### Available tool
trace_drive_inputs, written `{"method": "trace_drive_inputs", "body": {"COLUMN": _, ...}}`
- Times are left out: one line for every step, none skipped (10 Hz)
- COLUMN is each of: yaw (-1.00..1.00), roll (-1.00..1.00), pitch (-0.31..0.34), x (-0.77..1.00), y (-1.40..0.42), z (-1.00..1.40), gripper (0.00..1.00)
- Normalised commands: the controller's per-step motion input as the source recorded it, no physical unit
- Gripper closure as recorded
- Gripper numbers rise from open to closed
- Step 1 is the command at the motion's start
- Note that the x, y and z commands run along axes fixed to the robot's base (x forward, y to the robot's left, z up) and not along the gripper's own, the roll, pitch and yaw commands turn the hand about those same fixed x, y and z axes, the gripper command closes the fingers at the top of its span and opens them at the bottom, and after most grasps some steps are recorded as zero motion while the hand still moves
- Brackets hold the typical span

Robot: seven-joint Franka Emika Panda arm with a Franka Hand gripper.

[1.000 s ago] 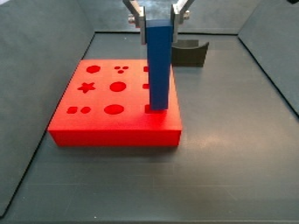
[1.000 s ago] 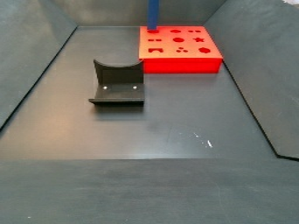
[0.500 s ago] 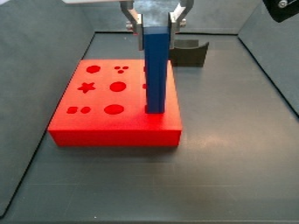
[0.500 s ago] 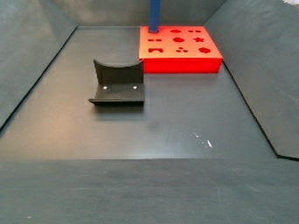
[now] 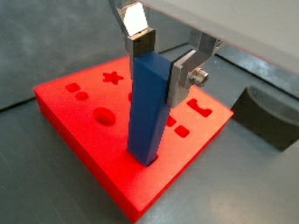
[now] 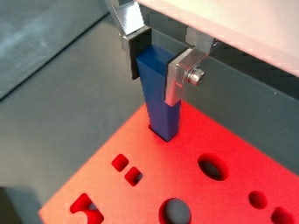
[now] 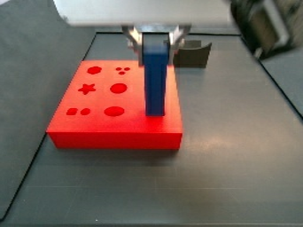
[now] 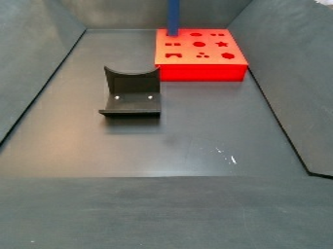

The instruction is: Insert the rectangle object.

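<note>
The rectangle object (image 7: 155, 80) is a long blue bar, standing upright with its lower end in a hole near the right edge of the red block (image 7: 95, 115). My gripper (image 7: 158, 37) is straight above the block and shut on the bar's top. In both wrist views the silver fingers (image 5: 184, 74) (image 6: 181, 77) press the bar (image 5: 149, 109) (image 6: 162, 101) from both sides, above the red block (image 5: 82, 105) (image 6: 198, 184). In a side view only the bar's lower part (image 8: 172, 15) shows above the block (image 8: 202, 56); the gripper is out of that frame.
The dark grey curved holder (image 8: 130, 92) lies on the grey floor apart from the block; it also shows behind the block in a side view (image 7: 193, 55). Grey walls (image 8: 53, 68) ring the floor. The block's top carries several shaped holes (image 7: 116, 88).
My gripper and the blue bar have moved down a little; the bar's top sits lower and its lower end is deeper in the block. The arm's body now fills the frame's top.
</note>
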Motion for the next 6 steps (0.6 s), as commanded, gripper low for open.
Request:
{"method": "trace_drive_inputs", "body": {"yaw": -0.12, "roll": -0.11, "pitch": 0.153, "x": 0.19, "y": 0.00, "z": -0.72, "gripper": 1.00}}
{"method": "trace_drive_inputs", "body": {"yaw": -0.06, "roll": -0.07, "pitch": 0.149, "x": 0.20, "y": 0.00, "z": -0.81, "gripper": 1.00}}
{"method": "trace_drive_inputs", "body": {"yaw": -0.04, "roll": -0.03, "pitch": 0.169, "x": 0.25, "y": 0.00, "z": -0.85, "gripper": 1.00}}
{"method": "trace_drive_inputs", "body": {"yaw": -0.03, "roll": -0.02, "pitch": 0.137, "x": 0.22, "y": 0.00, "z": -0.79, "gripper": 1.00}}
{"method": "trace_drive_inputs", "body": {"yaw": 0.00, "roll": -0.01, "pitch": 0.000, "x": 0.00, "y": 0.00, "z": 0.00, "gripper": 1.00}}
{"method": "trace_drive_inputs", "body": {"yaw": 0.00, "roll": 0.00, "pitch": 0.000, "x": 0.00, "y": 0.00, "z": 0.00, "gripper": 1.00}}
